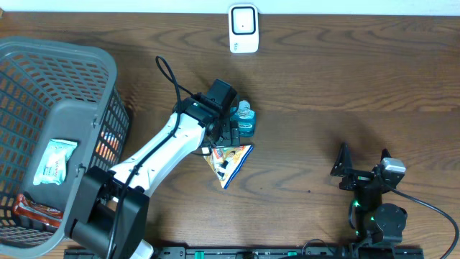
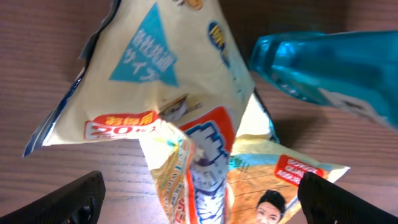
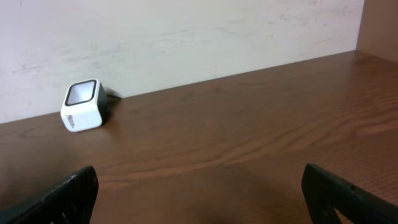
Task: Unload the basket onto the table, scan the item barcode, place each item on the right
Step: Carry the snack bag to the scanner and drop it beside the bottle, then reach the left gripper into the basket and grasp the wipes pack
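Note:
The item, a cream and orange snack packet, lies on the wooden table just below my left gripper. Through the left wrist camera the packet fills the picture, crumpled, with blue and red print. My left gripper is open, its dark fingertips wide apart on either side of the packet's lower end. The white barcode scanner stands at the table's far edge and shows small in the right wrist view. My right gripper rests open at the front right, nothing between its fingers.
A teal bottle lies right beside the left gripper and the packet, showing as a shiny blue shape in the left wrist view. A grey mesh basket at the left holds a white-green pack and a red pack.

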